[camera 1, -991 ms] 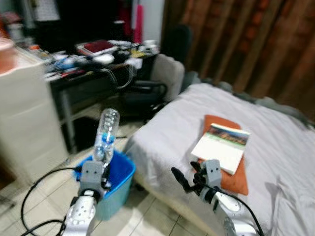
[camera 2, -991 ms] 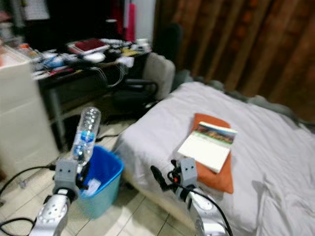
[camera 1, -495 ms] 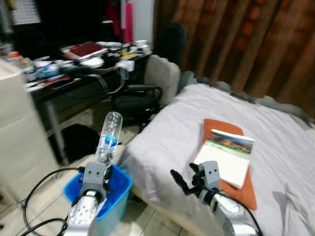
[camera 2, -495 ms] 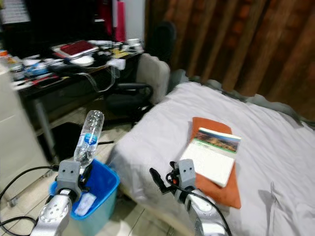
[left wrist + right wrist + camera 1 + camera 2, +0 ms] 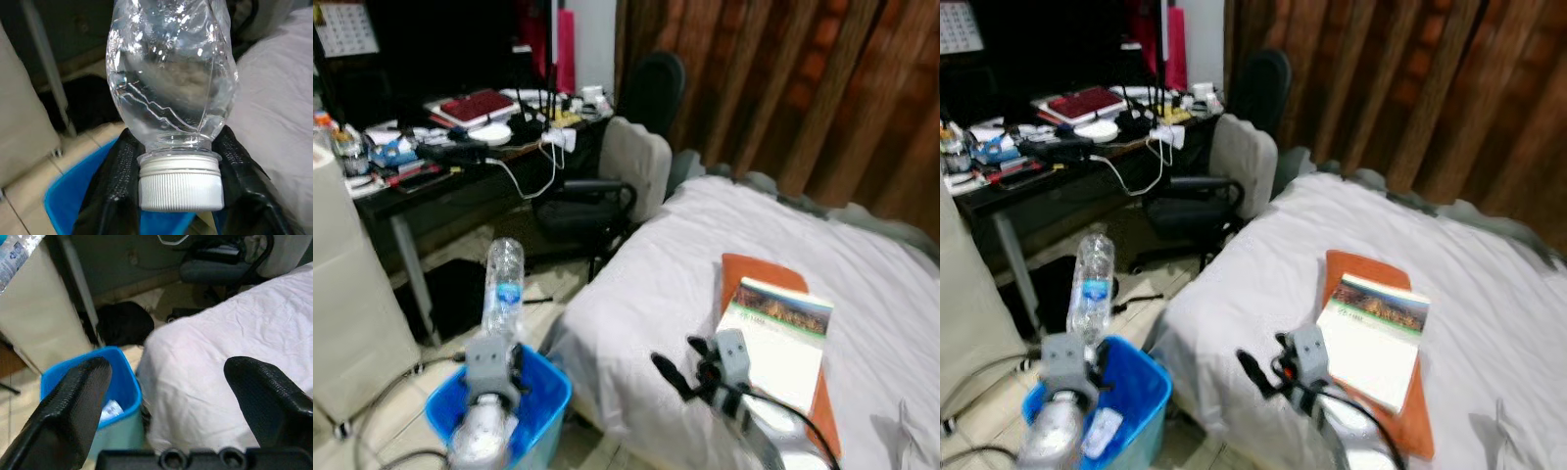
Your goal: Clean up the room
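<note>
**Bottle carried to the bin, drop still to come**

The left gripper point(image 5: 178, 196) holds the clear plastic bottle point(image 5: 502, 289) by its neck, jaws clamped either side just above the white cap point(image 5: 180, 183), the body standing up out of the grip. Over the last second the head views have swung and the blue bin point(image 5: 540, 406) has slid from beside the arm to right beneath it, at about 7 o'clock in the left eye view. Much of that shift is the camera moving, but the bottle now stands nearly upright over the bin's mouth rather than leaning off to one side. A scrap of litter point(image 5: 1100, 432) already lies inside.

By my reading, the carry is almost done, and what remains is to open the jaws over the bin.

The right gripper point(image 5: 178, 396) hangs at 5 o'clock over the bed point(image 5: 685, 264) edge, jaws wide and empty. A book point(image 5: 773, 338) on an orange cloth point(image 5: 759, 271) lies on the bed, and the table point(image 5: 440, 181) at 10 o'clock is cluttered.
</note>
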Robot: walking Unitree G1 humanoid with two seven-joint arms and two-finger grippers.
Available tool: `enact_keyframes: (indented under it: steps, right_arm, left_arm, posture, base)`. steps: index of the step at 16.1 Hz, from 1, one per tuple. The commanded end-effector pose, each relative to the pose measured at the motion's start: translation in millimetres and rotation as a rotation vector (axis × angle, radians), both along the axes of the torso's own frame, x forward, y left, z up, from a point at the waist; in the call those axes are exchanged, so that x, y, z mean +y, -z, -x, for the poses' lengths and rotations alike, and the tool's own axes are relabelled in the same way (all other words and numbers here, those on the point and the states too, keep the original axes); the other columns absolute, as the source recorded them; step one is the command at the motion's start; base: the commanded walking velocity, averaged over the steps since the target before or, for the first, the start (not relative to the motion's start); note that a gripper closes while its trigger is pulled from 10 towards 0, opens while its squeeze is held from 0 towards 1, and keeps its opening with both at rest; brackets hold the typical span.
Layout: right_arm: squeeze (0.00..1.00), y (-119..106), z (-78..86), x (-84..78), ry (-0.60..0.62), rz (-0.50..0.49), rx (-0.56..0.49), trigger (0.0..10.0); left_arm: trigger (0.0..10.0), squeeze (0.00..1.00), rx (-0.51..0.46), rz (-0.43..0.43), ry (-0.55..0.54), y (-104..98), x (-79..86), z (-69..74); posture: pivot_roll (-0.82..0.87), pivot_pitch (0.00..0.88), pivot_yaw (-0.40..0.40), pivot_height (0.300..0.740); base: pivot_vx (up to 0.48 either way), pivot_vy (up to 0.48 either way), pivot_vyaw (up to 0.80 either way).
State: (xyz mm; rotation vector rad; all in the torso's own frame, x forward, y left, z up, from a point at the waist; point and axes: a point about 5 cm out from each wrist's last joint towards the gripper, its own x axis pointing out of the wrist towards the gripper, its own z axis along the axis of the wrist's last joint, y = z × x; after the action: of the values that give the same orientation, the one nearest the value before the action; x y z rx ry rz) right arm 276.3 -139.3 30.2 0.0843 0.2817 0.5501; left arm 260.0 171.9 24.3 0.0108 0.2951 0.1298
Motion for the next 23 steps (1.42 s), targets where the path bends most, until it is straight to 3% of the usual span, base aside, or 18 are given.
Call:
enact_keyframes:
  steps: [1,4,9,14,18,20,21,23]
  right_arm:
    - [0.00,-6,-3.5,3.7,-0.034,0.003,-0.017,10.0]
    - [0.00,-5,-3.7,4.8,-0.059,0.010,0.001,10.0]
    - [0.00,-10,-5.5,8.6,-0.095,0.003,-0.009,10.0]
    - [0.00,-6,3.0,10.5,-0.077,-0.020,0.007,10.0]
    - [0.00,-7,24.7,3.8,-0.056,-0.015,0.002,10.0]
    - [0.00,-14,27.3,1.9,-0.034,-0.019,-0.049,10.0]
    - [0.00,-35,26.5,-4.5,0.053,-0.054,-0.164,10.0]
    - [0.00,-60,31.5,-12.9,0.152,-0.086,-0.274,10.0]
  left_arm:
    - [10.0,0.00,-0.002,-0.049,0.034,-2,-3.9,-2.6]
    - [10.0,0.00,0.036,-0.113,0.082,4,4.0,-16.5]
    - [10.0,0.00,0.074,-0.148,0.055,-4,32.2,-43.4]
    - [10.0,0.00,0.063,-0.186,0.089,-3,35.2,-45.5]
    - [10.0,0.00,0.080,-0.216,0.133,-6,42.2,-50.2]
    - [10.0,0.00,0.002,-0.212,0.108,-10,45.9,-45.2]
    - [10.0,0.00,-0.145,-0.193,0.125,-23,35.7,-27.7]
    - [10.0,0.00,-0.289,-0.181,0.148,-52,17.9,6.5]
  posture:
    - [0.14,0.004,-0.145,0.740]
    - [0.15,0.014,-0.170,0.740]
    - [0.11,0.029,-0.165,0.740]
    - [0.10,0.051,-0.149,0.740]
    - [0.04,0.124,-0.135,0.740]
    - [0.04,0.116,-0.128,0.740]
    - [0.07,0.099,-0.119,0.740]
    - [0.13,0.075,-0.115,0.740]
  base:
    - [0.000,0.000,0.60]
    - [0.000,0.000,0.59]
    - [0.000,0.000,0.12]
    - [0.000,0.000,0.49]
    - [0.000,0.000,0.21]
    - [0.000,0.000,0.00]
    - [0.000,0.000,0.00]
    - [0.000,0.000,0.00]
